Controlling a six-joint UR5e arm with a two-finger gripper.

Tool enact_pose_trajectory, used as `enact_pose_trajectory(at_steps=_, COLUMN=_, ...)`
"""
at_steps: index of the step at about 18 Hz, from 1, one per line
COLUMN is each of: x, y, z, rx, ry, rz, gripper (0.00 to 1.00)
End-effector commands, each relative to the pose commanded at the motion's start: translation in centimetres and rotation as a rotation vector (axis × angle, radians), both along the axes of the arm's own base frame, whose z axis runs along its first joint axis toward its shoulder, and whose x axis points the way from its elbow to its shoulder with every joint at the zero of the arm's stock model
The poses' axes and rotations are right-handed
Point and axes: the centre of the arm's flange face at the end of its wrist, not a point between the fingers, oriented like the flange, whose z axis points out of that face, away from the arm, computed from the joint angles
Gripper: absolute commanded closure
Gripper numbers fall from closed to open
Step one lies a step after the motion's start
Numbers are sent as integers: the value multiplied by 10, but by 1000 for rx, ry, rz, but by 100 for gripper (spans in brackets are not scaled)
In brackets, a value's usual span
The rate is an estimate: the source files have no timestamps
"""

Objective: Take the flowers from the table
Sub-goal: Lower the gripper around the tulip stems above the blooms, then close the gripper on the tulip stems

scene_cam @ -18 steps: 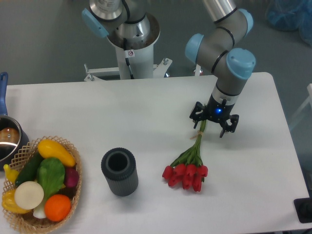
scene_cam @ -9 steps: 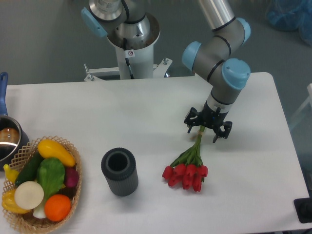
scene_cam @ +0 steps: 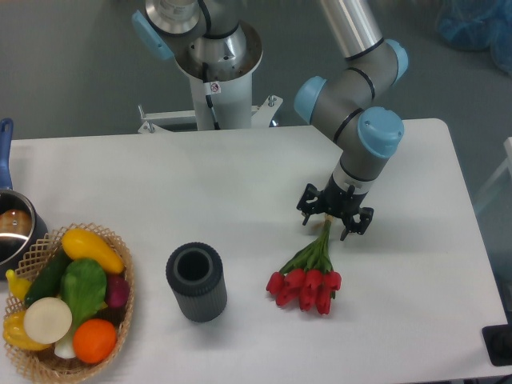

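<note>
Flowers (scene_cam: 307, 282) lay flat on the worktop (scene_cam: 240, 200), red heads toward the front edge, green stems running up and slightly right, away from the cup (scene_cam: 196, 282). Cup was the reference: grey, ribbed, upright, open mouth up, front-centre of the worktop. Flower heads sat just right of the cup, near but not touching. Gripper (scene_cam: 334, 219) was further right and behind the cup, pointing straight down over the stem ends; jaws stood apart, one either side of the stem tips, and I couldn't tell whether they touched the stems. Tan band was visible, between the gripper jaws. Arm's blue-capped joints rose behind and above the gripper toward the top edge. Left of the cup, at the front-left corner, was a wicker basket (scene_cam: 120, 264) with fruit and vegetables: yellow, green, white, orange, dark red pieces. Further left and behind the basket, a metal pot (scene_cam: 14, 232) with a blue handle, cut off by the frame edge.
</note>
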Motion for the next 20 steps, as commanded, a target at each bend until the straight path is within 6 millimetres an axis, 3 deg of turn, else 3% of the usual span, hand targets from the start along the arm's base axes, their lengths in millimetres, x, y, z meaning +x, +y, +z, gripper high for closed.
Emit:
enact_pose_trajectory(at_steps=8, x=-3, y=1, z=0, rx=2, ry=5, rz=-1, gripper=47)
enact_pose_trajectory(at_steps=20, x=-15, y=8, z=2, rx=7, ry=18, rz=-6, gripper=64)
